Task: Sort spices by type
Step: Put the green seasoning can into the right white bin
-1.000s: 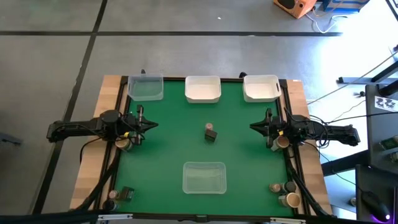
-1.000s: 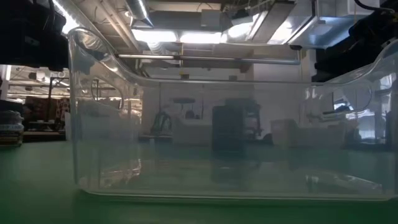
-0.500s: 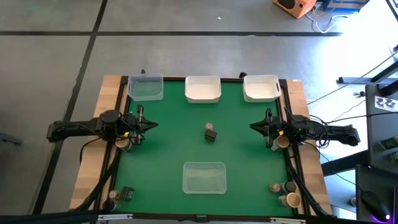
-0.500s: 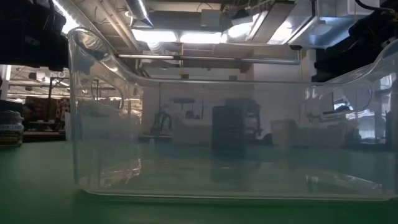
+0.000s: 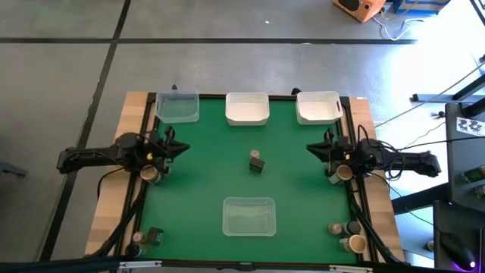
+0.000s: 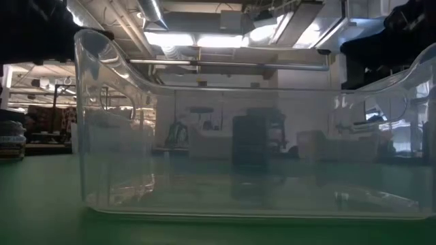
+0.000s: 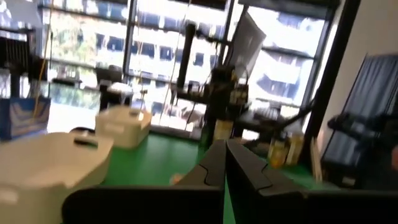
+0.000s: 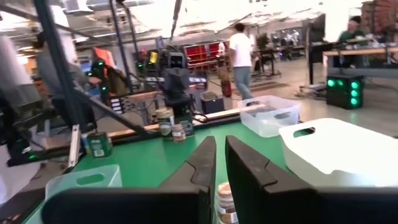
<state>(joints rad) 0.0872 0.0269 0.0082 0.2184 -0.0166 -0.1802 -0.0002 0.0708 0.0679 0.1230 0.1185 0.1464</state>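
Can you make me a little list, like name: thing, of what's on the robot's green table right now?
table: green mat in a wooden frame
back trays: one clear, two white
front tray: clear
middle jars: two spice jars, close together
left gripper: at the left edge, fingers shut, holding nothing
right gripper: at the right edge, fingers shut, holding nothing
corner jars: some at the front right

Two dark arms stretched in from opposite table edges, both held level above the surface. Left gripper near the left edge, fingers pressed together. Right gripper near the right edge, fingers nearly closed, pointing inward.
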